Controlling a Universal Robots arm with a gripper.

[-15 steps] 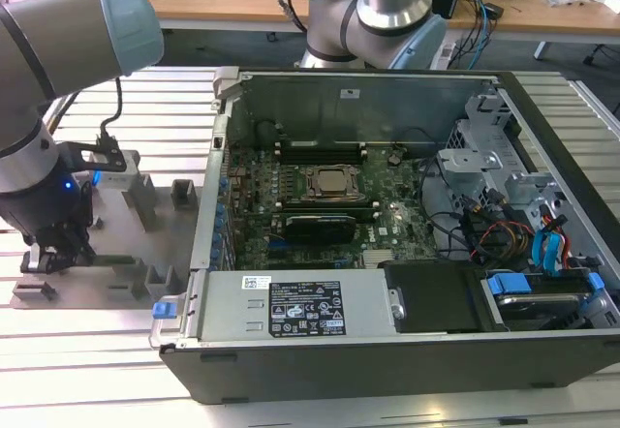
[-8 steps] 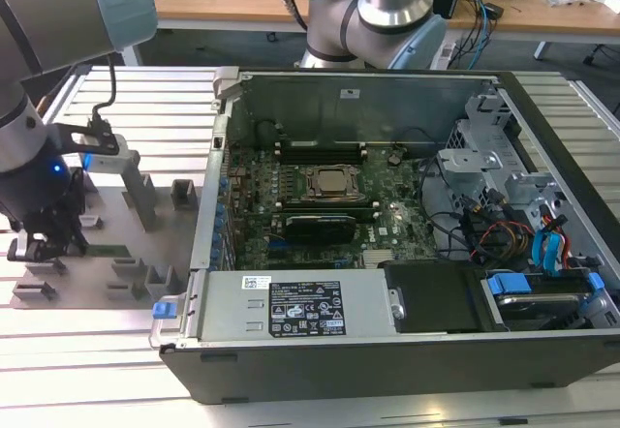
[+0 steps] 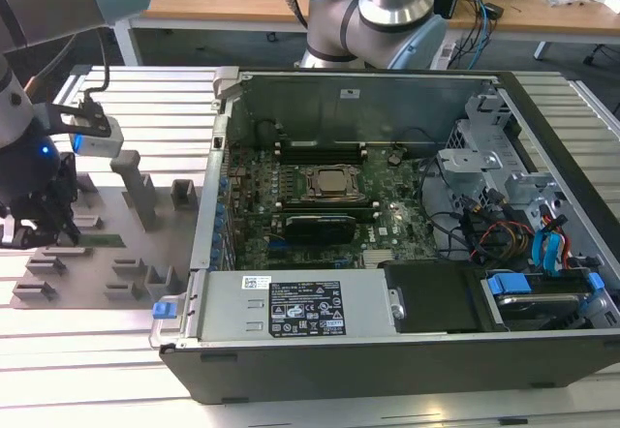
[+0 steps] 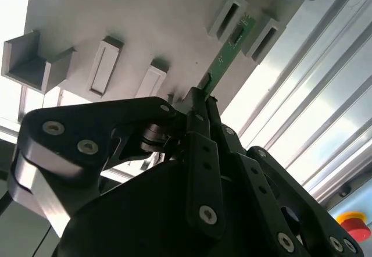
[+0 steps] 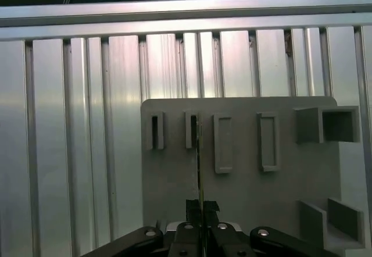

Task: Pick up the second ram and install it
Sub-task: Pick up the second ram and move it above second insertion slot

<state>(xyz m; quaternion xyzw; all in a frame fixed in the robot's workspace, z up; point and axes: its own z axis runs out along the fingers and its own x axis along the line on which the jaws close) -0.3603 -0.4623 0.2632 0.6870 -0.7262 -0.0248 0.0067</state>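
Second wrist view puts the second ram (image 4: pixel 226 56), a slim flat green circuit-board stick with small dark chips, straight ahead of my pincer (image 4: pixel 200 99). My black fingertips are closed on its near end, one on each flat face. Its far end appears between two grey plastic holder blocks (image 4: pixel 228 15).

In the first wrist view the stick (image 5: pixel 200 164) is edge-on, a thin line running from my pincer (image 5: pixel 201 206) to those slotted blocks. In the exterior view it (image 3: pixel 102 239) is held above the flat grey holder plate (image 3: pixel 97 191), just beside my pincer (image 3: pixel 39 232).

I judge it light and stiff but fragile. It should not bend, yet a twist could strain it. The flat faces are the place to pinch, clear of the contact edge. The grip is narrow, so it may pivot if bumped.

The plate rests on the ribbed aluminium tabletop (image 5: pixel 75 152), near its edge at the exterior view's left. The open black computer case (image 3: pixel 291 307) stands right beside the plate, toward the exterior view's right, its square metal processor socket (image 3: pixel 334 184) showing inside.
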